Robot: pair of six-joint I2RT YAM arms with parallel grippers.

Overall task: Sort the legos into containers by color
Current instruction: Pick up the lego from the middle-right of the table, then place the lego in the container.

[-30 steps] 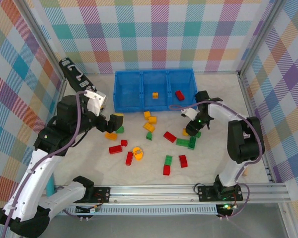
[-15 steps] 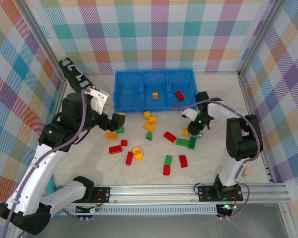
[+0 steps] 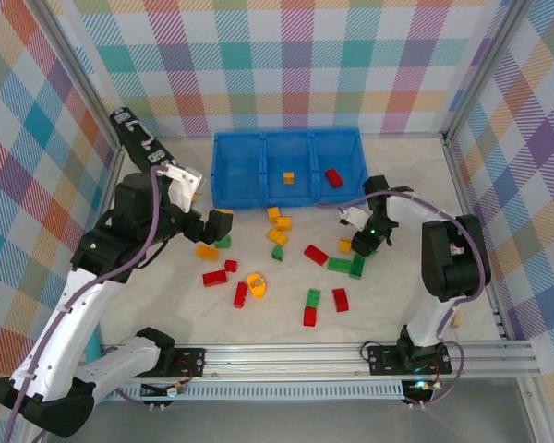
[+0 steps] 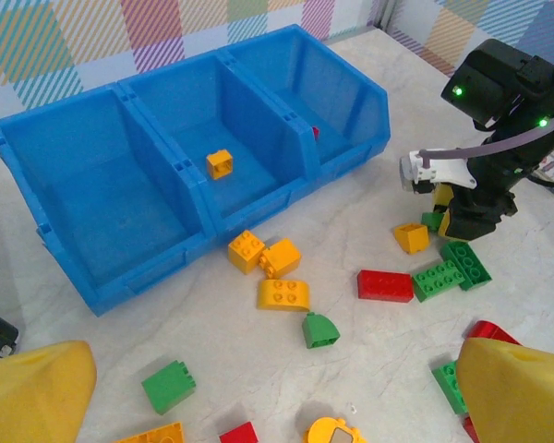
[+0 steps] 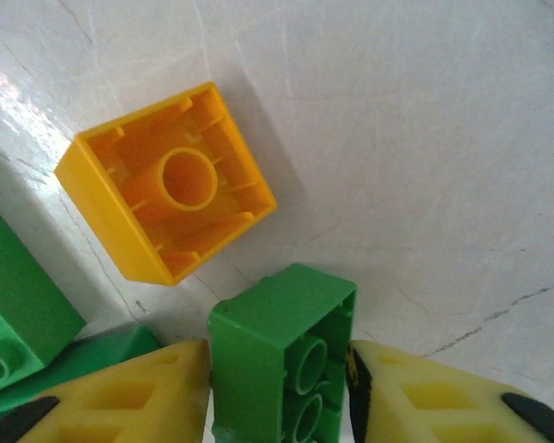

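The right gripper [image 5: 279, 369] was closing on a green brick [image 5: 270, 318], its fingers on either side of it. Just beside this, not touching, an orange brick [image 5: 166, 180] lay hollow side up on the table [image 5: 425, 138]. More green bricks [image 5: 18, 295] sat at the left edge of the wrist view. The left gripper [image 4: 275, 362] had its jaws wide apart, holding nothing, above loose bricks [image 4: 282, 293] near the tray [image 4: 74, 268]. The tray was blue, with three compartments, at the far side of the table. Its middle compartment held one yellow cube [image 4: 220, 163], its right compartment one red brick [image 3: 334, 177]. Red, green and orange pieces lay scattered between the tray and the arm bases.
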